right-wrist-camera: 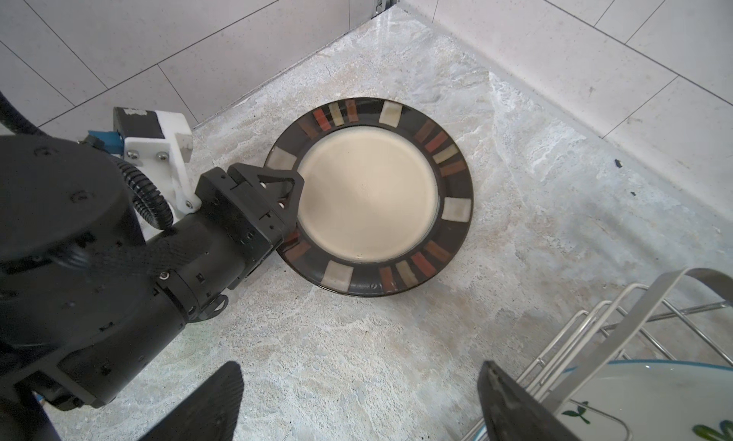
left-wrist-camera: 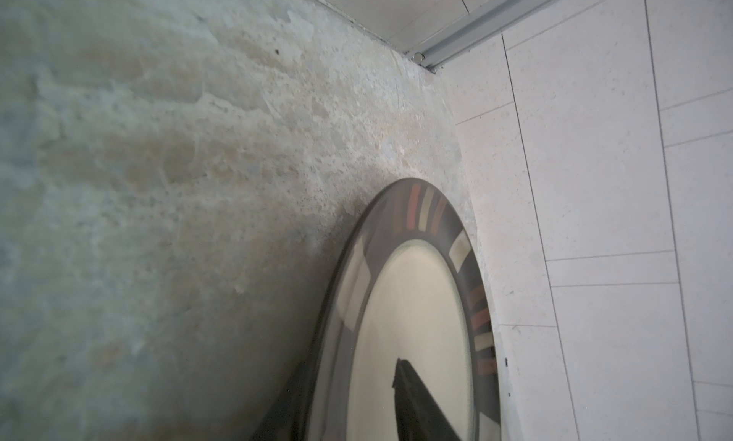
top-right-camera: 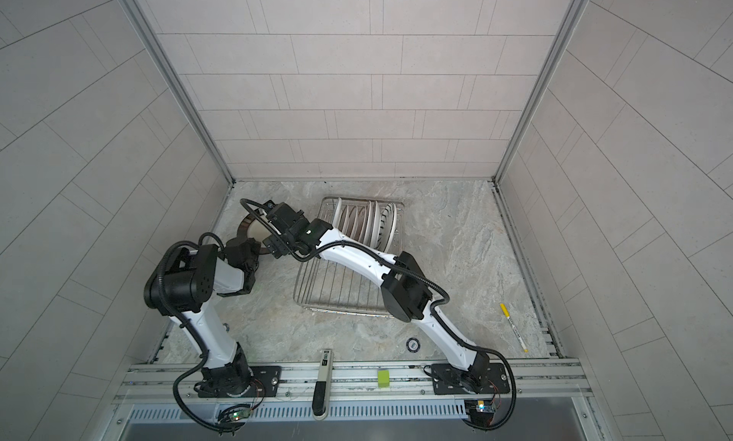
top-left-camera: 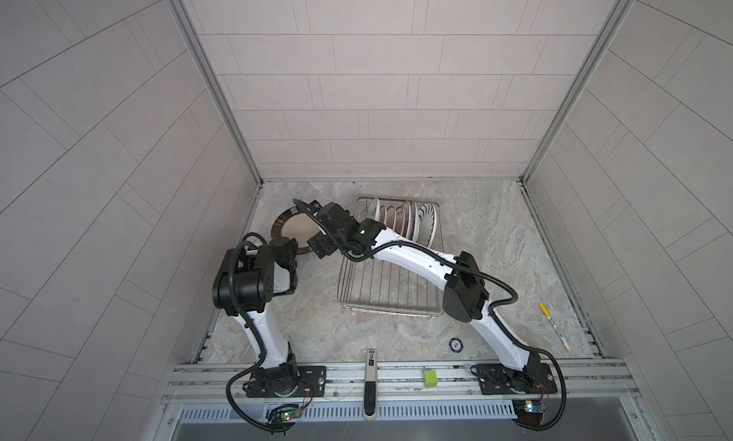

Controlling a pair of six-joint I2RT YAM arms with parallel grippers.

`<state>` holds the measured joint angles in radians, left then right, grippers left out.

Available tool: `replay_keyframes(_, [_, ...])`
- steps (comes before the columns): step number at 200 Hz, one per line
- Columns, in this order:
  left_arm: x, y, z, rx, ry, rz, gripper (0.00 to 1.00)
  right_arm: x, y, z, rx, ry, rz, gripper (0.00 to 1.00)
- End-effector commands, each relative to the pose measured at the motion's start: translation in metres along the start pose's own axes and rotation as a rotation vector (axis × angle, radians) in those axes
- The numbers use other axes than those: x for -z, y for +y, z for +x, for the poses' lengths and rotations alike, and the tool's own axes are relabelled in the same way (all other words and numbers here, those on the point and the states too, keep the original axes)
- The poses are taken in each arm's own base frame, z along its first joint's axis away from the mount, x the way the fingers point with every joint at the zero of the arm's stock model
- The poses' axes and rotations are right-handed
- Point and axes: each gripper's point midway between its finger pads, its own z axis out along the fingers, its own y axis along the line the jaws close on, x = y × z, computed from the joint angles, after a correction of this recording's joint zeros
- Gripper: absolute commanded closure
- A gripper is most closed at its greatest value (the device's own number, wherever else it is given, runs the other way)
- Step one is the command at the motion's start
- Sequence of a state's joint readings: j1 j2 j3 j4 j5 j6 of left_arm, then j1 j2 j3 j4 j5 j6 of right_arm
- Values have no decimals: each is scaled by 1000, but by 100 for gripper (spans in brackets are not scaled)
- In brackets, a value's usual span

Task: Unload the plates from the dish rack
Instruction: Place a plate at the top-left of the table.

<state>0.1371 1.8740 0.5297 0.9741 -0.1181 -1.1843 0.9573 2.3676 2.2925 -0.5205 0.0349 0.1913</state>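
Now: dark-rimmed plate (right-wrist-camera: 369, 197) is tilted, one side raised off the table (right-wrist-camera: 555, 221), just left of the dish rack (top-left-camera: 388, 296). Left gripper (right-wrist-camera: 291, 205) straddles its rim (pinching or loosened, cannot tell). Right gripper (right-wrist-camera: 357, 411) is spread wide and empty. Other plates (top-left-camera: 396, 221) stand upright at the rack's far end.

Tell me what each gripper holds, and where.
Right gripper open, empty. Left gripper sits at the rim of the dark-rimmed plate, tilted with one side raised off the table; grip cannot be told.

Pale tiled walls (top-left-camera: 357, 82) around a mottled grey stone tabletop (top-left-camera: 496, 240).
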Motion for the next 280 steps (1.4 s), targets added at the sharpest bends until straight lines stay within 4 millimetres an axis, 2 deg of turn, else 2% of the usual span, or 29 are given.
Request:
replay_keyframes(1, [-1, 0, -2, -14, -21, -5, 56, -3, 3, 0, 11, -3, 5, 6])
replay_keyframes(25, [8, -1, -9, -16, -51, -3, 47, 2, 11, -5, 44, -9, -29, 5])
replay_keyframes(59, [23, 3, -20, -15, -98, -25, 18, 14, 22, -14, 83, -25, -29, 3])
replay_keyframes(80, [29, 6, -24, -18, -114, -44, 3, 24, 29, -20, 100, -39, -24, 2])
replay_keyframes(89, [31, 6, -25, -17, -117, -45, 0, 28, 31, -21, 103, -42, -19, 2])
replay_keyframes(111, [41, 9, -31, -11, -139, -55, 0, 39, 33, -25, 105, -50, 4, 1])
replay_keyframes(129, [49, 8, -37, -21, -156, -69, 0, 50, 22, -29, 50, -53, 57, 0])
replay_keyframes(197, [71, -9, -43, -47, -133, -36, 0, 105, 11, -35, -6, -133, 80, 0])
replay_keyframes(228, [82, -23, -43, -53, -108, 5, 0, 140, -9, -36, -34, -191, 141, 0])
replay_keyframes(261, [102, -41, -45, -99, -90, 37, 0, 173, -25, -27, -35, -188, 177, 1])
replay_keyframes(280, [114, -55, -45, -128, -80, 79, 0, 185, -49, -18, -51, -165, 293, 0])
